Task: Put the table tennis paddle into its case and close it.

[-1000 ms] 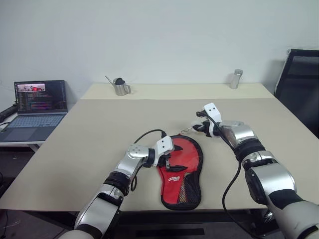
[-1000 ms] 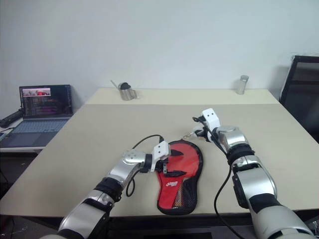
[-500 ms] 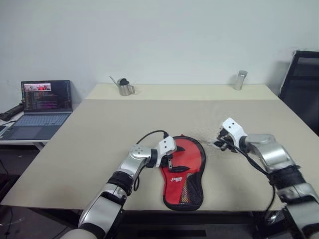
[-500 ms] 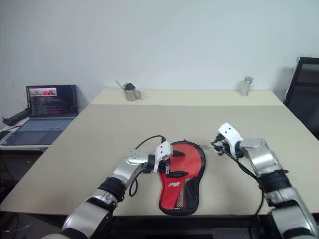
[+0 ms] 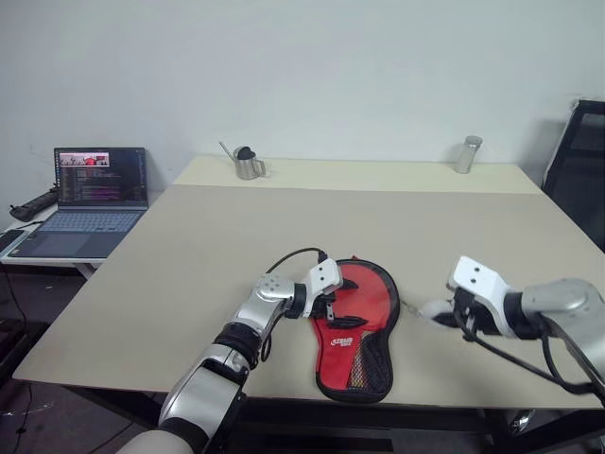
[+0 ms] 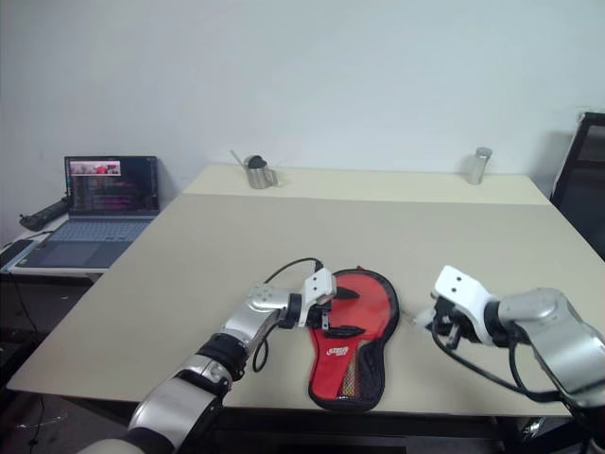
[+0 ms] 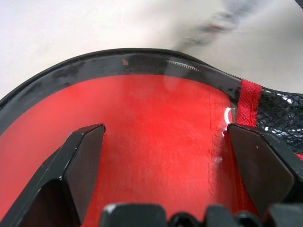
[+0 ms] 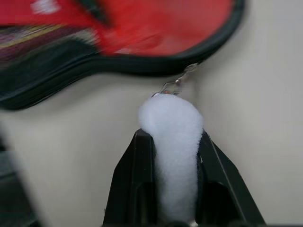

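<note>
A: Far left first?
B: A laptop (image 5: 87, 194) sits open on a low side desk (image 5: 45, 260) beside the counter (image 5: 189, 246). A small metal cup (image 5: 249, 165) stands near the counter's far edge

A: Left arm?
B: The left gripper (image 5: 333, 305) is released, jaws spread wide over the round part of the case (image 5: 359, 322). In the left wrist view both black fingers (image 7: 78, 165) stand apart above the red face; I cannot tell whether they touch it

A: Where is the case?
B: Flat near the counter's front edge, red side up, black rim around it, narrow mesh end toward the robot. Through the mesh a striped handle shows; more of the table tennis paddle I cannot make out

A: Right arm?
B: The right gripper (image 8: 168, 156) is clenched on the white pom-pom charm (image 8: 173, 137), just right of the case. A small metal clasp (image 8: 177, 85) links the charm to the case's black edge

A: Far right?
B: A metal cylinder (image 5: 467, 154) at the far edge, and a dark chair (image 5: 581, 156) past the counter's corner
</note>
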`<control>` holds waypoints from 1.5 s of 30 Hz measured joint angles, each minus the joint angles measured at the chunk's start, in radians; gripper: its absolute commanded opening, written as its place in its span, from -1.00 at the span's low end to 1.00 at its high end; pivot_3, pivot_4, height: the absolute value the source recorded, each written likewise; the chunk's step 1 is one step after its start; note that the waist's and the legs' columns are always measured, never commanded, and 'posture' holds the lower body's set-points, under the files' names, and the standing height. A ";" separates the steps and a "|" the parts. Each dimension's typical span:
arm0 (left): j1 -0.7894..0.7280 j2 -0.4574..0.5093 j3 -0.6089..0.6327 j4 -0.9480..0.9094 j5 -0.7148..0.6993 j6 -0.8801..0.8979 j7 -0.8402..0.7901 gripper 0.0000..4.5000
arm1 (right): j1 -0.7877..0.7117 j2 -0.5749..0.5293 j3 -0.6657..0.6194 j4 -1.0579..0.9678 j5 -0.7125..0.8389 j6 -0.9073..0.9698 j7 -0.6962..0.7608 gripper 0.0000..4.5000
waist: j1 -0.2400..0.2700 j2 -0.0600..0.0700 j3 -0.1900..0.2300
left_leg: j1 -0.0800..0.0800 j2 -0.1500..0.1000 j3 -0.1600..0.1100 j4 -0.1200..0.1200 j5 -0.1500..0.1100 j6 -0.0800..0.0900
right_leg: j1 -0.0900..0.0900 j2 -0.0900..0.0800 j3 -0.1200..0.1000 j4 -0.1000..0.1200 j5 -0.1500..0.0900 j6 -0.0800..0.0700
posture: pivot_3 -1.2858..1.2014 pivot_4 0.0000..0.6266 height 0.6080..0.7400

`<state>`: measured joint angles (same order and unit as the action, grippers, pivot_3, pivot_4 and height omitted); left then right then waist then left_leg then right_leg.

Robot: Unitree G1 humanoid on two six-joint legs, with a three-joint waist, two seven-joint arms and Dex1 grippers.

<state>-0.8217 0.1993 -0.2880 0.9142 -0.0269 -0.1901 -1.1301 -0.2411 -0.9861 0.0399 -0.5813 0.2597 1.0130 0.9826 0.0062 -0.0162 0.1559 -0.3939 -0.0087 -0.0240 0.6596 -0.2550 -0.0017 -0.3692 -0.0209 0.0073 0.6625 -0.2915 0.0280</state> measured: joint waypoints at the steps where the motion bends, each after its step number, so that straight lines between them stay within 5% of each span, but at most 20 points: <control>1: -0.001 -0.001 0.000 0.001 0.001 -0.001 0.001 1.00 | 0.027 -0.006 -0.009 -0.030 0.015 0.008 0.000 -0.77 | 0.000 0.000 0.000 | 0.000 0.000 0.000 0.000 0.000 0.000 | 0.000 0.000 0.000 0.000 0.000 0.000 | 0.03 -0.52 1.00; 17: 0.000 -0.023 -0.002 0.004 0.008 -0.012 0.003 1.00 | 0.423 -0.116 -0.175 -0.349 0.212 0.023 0.016 -0.78 | 0.018 -0.003 -0.001 | -0.004 0.000 -0.002 0.000 -0.002 0.002 | 0.000 -0.001 -0.004 -0.008 0.001 0.002 | 0.03 -0.52 1.00; 37: 0.003 -0.029 -0.002 0.009 0.018 -0.015 0.010 1.00 | 0.526 -0.236 -0.078 -0.426 0.404 -0.137 -0.187 -0.78 | 0.017 -0.005 -0.004 | -0.004 0.001 -0.003 0.000 -0.002 0.003 | 0.003 -0.001 -0.006 -0.015 0.002 0.004 | 0.03 -0.52 1.00; 45: 0.003 -0.029 -0.002 0.009 0.020 -0.016 0.013 1.00 | 0.569 -0.296 -0.098 -0.426 0.481 -0.190 -0.209 0.40 | 0.017 -0.006 -0.004 | -0.004 0.001 -0.003 0.000 -0.002 0.003 | 0.004 -0.001 -0.006 -0.015 0.002 0.004 | 0.03 -0.52 1.00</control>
<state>-0.8187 0.1703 -0.2901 0.9230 -0.0069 -0.2059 -1.1170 0.3283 -1.2817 -0.0579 -1.0069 0.7408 0.8231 0.7732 0.0227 -0.0219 0.1520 -0.3980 -0.0077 -0.0271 0.6594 -0.2575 0.0009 -0.3652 -0.0216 0.0013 0.6472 -0.2894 0.0322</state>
